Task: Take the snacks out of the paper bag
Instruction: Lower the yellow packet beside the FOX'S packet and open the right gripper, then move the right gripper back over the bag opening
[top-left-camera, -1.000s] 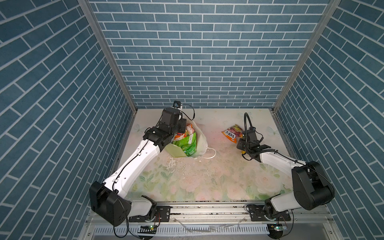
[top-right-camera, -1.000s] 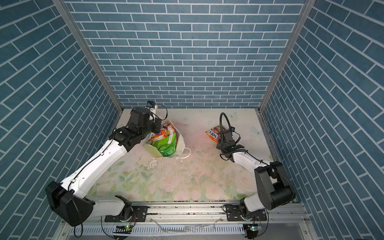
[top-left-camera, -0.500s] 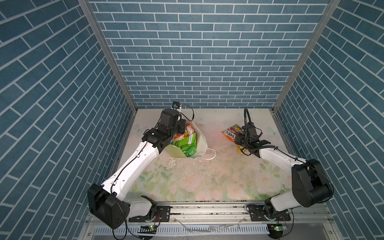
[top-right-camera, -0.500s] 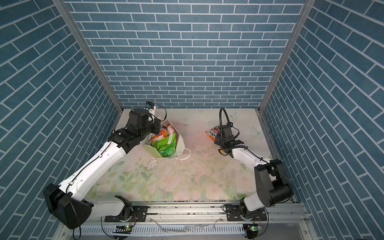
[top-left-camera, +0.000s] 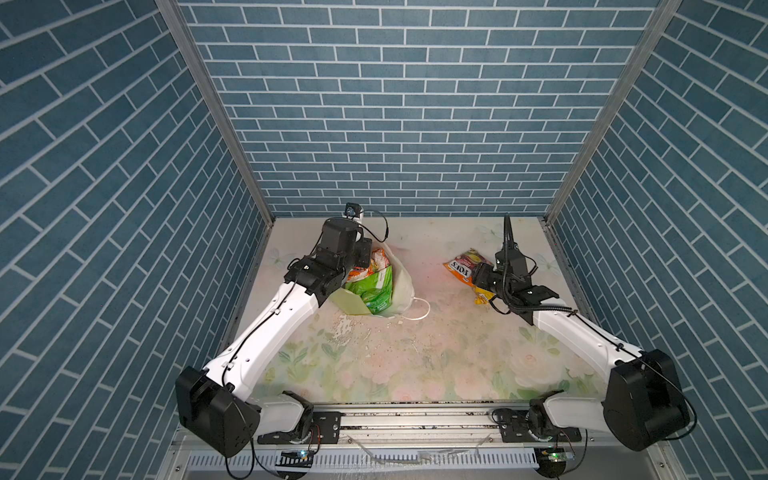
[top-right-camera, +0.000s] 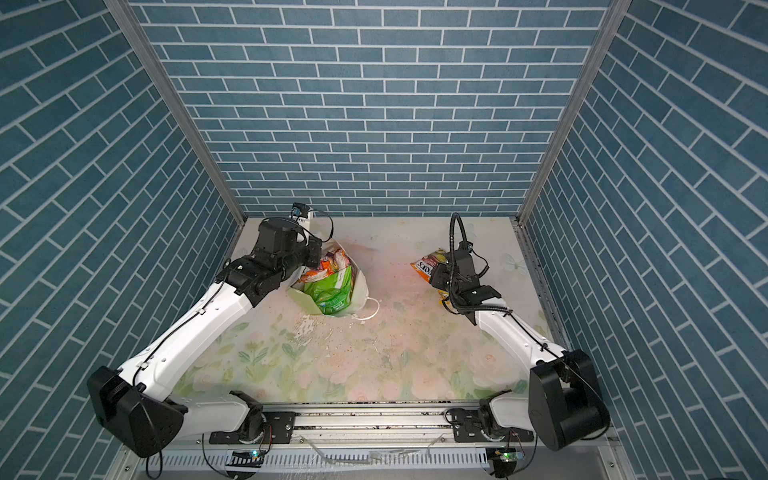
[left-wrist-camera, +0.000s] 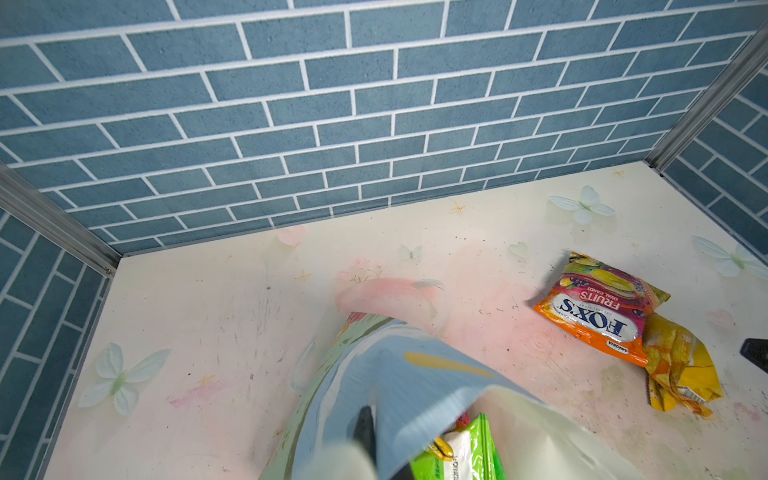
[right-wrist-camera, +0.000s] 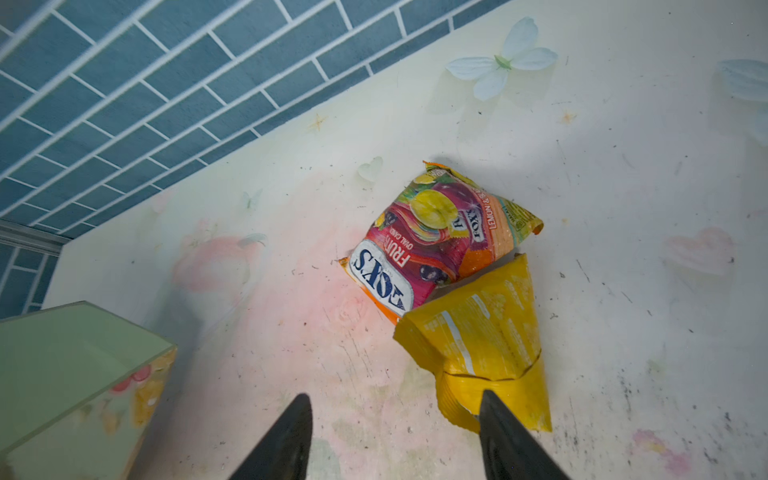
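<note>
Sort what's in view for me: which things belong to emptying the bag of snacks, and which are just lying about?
Part of the job: paper bag; green packet and orange packets still inside it; FOX'S packet and yellow packet, out on the table.
Just lying about: white flakes scattered in front of the bag.

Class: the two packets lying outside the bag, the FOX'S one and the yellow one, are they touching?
Touching. In the right wrist view the yellow packet lies against the FOX'S packet along one edge, with no gap between them.
</note>
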